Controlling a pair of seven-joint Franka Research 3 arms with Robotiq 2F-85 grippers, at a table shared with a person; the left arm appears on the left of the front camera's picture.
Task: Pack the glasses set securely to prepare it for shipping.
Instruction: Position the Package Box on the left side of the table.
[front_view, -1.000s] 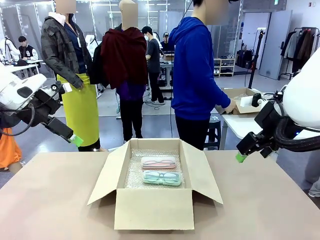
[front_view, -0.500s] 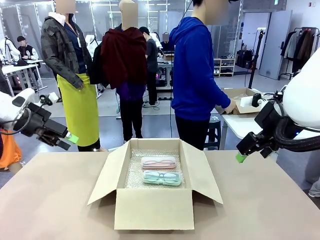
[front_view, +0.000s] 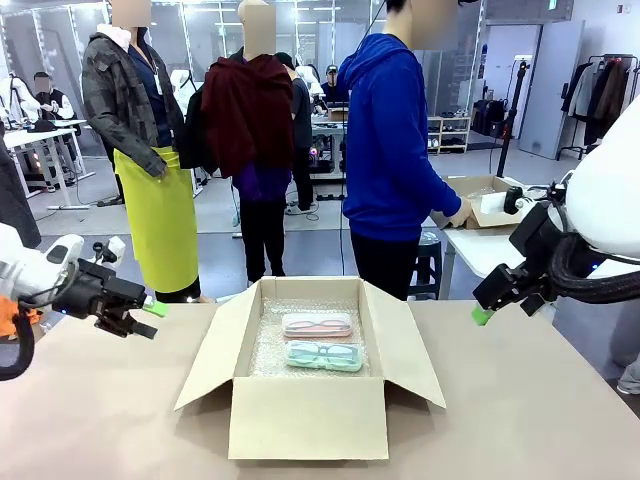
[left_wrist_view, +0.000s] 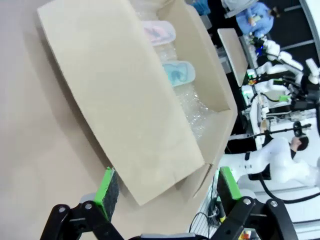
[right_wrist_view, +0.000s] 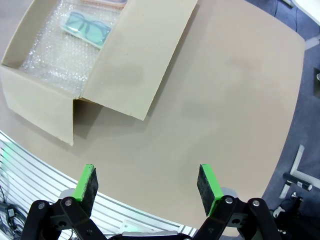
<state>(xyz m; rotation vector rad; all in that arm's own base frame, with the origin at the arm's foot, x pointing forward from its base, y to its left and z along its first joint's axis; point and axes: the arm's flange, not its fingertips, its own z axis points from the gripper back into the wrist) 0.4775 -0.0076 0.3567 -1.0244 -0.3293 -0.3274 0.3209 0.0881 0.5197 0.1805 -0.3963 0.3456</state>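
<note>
The glasses set lies inside an open cardboard box on bubble wrap: a pale pink case at the far side, a mint green case nearer me. My left gripper hovers open well above the table, left of the box's left flap. In its wrist view the left gripper faces that flap, with the pink case and green case beyond. My right gripper hangs open, right of the box and above the table; under the right gripper lies bare tabletop, with the green case at upper left.
All the box flaps stand open, spread left, right and to the front. A person in a blue hoodie stands behind the table, one hand on another box on a side table. The tan tabletop has free room on both sides.
My left arm has come down, its gripper dropping nearer the tabletop beside the box. The right arm, box and cases have not moved.
</note>
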